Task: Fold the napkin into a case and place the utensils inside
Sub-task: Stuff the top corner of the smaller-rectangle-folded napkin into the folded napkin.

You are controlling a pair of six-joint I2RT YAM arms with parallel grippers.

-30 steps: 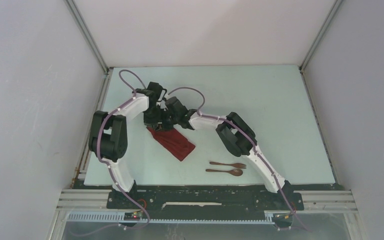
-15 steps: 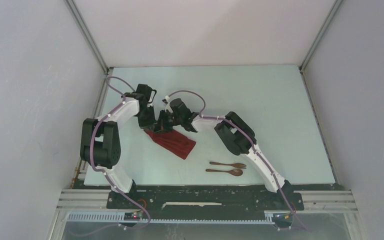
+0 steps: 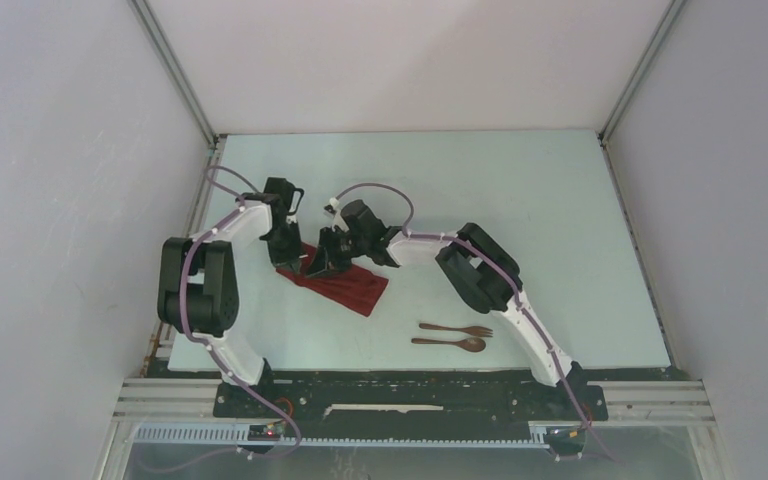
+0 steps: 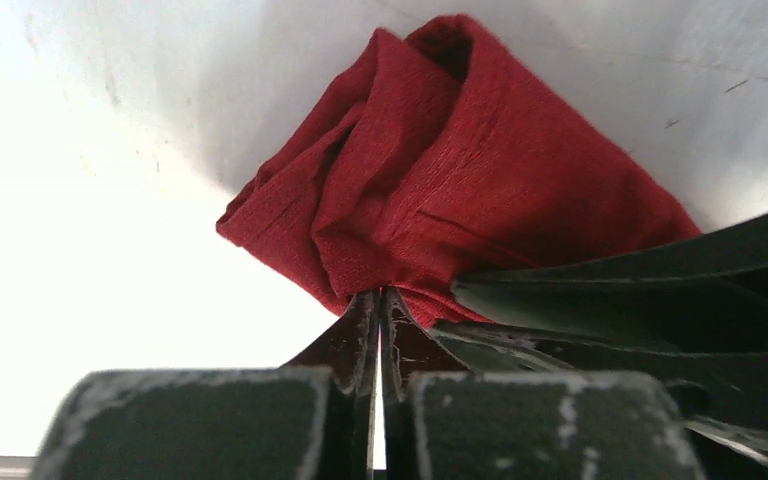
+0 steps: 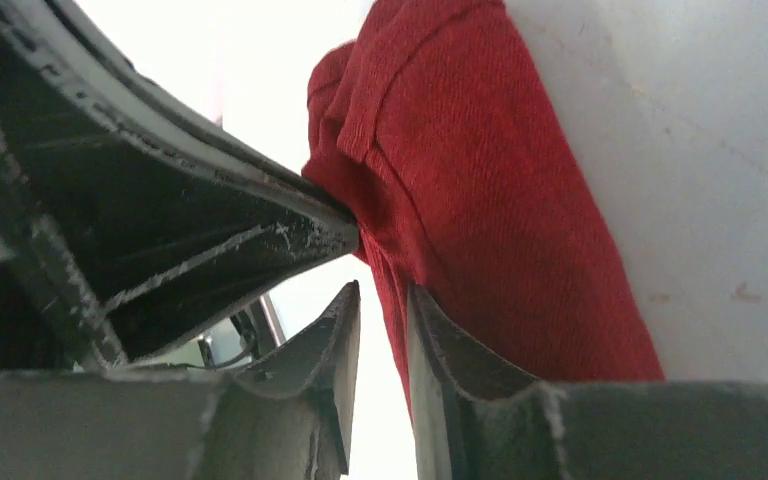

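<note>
The dark red napkin (image 3: pixel 345 285) lies folded into a short, thick strip on the table, left of centre. It also shows in the left wrist view (image 4: pixel 460 190) and the right wrist view (image 5: pixel 480 200). My left gripper (image 3: pixel 288 262) is shut on the napkin's far-left end (image 4: pixel 380 295). My right gripper (image 3: pixel 322 266) is right beside it at the same end. Its jaws stand a little apart (image 5: pixel 385 300), with a cloth edge lying in the gap against one finger. The brown fork (image 3: pixel 457 329) and spoon (image 3: pixel 450 343) lie side by side near the front.
The two grippers crowd each other: the right fingers (image 4: pixel 640 290) fill the left wrist view's right side. The enclosure's left wall rail (image 3: pixel 195 215) runs close to the left arm. The utensils lie near the table's front edge (image 3: pixel 410 370).
Both grippers have moved a little toward the front, and the napkin's upper end has been pulled left. The left elbow has swung left. The fork and spoon have not moved.
</note>
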